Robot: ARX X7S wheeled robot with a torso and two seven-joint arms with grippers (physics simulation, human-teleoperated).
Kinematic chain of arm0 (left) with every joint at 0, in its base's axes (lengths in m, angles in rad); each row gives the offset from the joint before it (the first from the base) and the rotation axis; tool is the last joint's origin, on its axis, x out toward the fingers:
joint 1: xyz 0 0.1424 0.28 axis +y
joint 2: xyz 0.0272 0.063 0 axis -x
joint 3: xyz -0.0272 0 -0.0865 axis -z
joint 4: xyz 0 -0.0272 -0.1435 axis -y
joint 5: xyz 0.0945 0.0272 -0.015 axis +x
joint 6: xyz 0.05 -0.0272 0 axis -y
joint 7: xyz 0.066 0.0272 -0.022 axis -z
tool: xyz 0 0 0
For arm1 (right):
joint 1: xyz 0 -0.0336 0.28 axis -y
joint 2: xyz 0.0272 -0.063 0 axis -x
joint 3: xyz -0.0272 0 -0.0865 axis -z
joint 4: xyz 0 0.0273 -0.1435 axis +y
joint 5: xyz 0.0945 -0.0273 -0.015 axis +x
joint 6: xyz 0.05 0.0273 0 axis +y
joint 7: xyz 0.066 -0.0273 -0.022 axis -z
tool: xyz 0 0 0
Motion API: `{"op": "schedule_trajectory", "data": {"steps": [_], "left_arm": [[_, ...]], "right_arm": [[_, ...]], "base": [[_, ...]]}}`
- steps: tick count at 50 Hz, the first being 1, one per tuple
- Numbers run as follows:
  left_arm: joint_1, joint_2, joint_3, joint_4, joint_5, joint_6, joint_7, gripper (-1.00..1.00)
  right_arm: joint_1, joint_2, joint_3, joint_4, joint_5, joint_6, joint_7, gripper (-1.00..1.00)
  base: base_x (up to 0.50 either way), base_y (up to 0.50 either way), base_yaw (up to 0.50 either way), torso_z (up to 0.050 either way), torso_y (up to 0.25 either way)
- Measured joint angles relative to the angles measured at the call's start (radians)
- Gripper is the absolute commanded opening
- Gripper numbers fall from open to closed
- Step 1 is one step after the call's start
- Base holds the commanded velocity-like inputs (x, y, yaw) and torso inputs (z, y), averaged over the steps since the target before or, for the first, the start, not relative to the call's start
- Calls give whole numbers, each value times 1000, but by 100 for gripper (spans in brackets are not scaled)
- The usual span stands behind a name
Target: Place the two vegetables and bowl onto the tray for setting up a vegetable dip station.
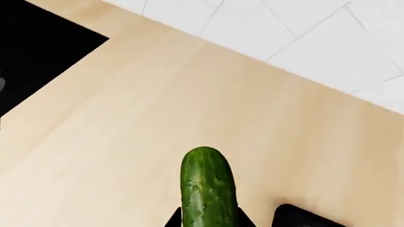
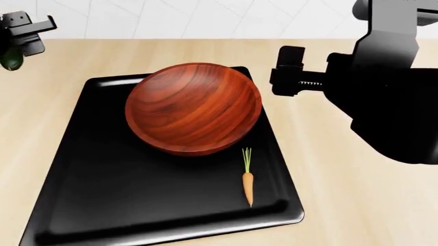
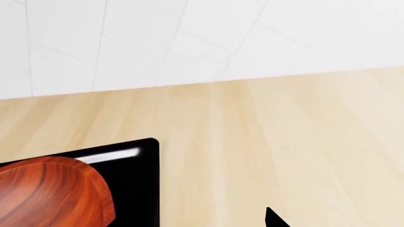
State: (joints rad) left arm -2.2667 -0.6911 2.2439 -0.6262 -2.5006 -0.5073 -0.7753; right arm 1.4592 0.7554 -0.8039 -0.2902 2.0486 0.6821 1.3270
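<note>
Your carrot lies on the tray beside the bowl, both placed. Your left claw holds the cucumber above the tabletop, beyond the tray's far-left corner; that's what remains. Right claw: can't tell.

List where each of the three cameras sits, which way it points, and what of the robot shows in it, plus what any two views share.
Head view: high on the robot, looking forward and down at the tray with bowl and carrot; both arms show, left gripper holding the cucumber.
Left wrist view: by that gripper, facing counter and wall; gripper parts flank the cucumber.
Right wrist view: facing counter and wall; one dark gripper tip.
Shared: head and right wrist show bowl and tray; head and left wrist, the cucumber.
</note>
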Motion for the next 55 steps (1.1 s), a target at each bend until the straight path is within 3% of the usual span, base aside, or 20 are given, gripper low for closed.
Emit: {"op": "schedule_trajectory", "data": {"steps": [10, 22, 43, 55], "left_arm": [[-44, -218, -385, 386, 202, -116, -118, -100], [-60, -322, -668, 612, 308, -232, -135, -100], [-39, -412, -928, 812, 390, -381, -22, -100], [-4, -463, -1022, 892, 435, -412, 165, -100]], "right_arm": [[-5, -2, -5, 2, -2, -2, -4, 100], [-5, -1, -8, 1, -3, -5, -5, 100], [-5, 3, -13, -2, 0, -8, -4, 100], [-8, 5, -16, -4, -2, -10, -5, 100]], "base": [[0, 0, 0, 0, 0], [0, 0, 0, 0, 0], [0, 0, 0, 0, 0], [0, 0, 0, 0, 0]]}}
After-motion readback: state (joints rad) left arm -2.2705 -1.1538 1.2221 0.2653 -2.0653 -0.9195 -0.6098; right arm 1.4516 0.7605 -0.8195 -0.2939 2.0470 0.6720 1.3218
